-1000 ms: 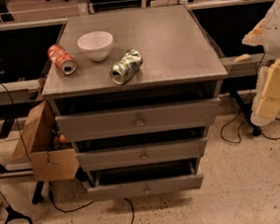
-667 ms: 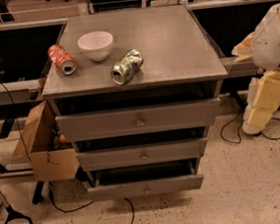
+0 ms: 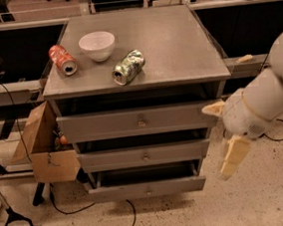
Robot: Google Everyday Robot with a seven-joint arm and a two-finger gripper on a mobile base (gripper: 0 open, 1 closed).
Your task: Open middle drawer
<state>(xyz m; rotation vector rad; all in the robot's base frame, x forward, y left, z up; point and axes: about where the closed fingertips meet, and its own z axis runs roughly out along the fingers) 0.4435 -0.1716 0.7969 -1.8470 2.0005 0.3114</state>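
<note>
The middle drawer sits between the taller top drawer and the bottom drawer, its flat grey front facing the camera with the small round knob at its centre. It looks shut or very nearly so, while the bottom drawer's front stands a little further out. The gripper hangs off the cabinet's right front corner, level with the middle drawer but well apart from the knob. Its fingers are wide apart. The pale arm reaches in from the right edge, probably so the gripper can swing across the drawer front towards the knob, the only thing there to pull on. On the worktop a white bowl and a red can lie well back from the front edge and a green can close to it, but pulling a drawer out should not disturb them. A cardboard box leans beside the cabinet's left side, clear of the drawer's path.
</note>
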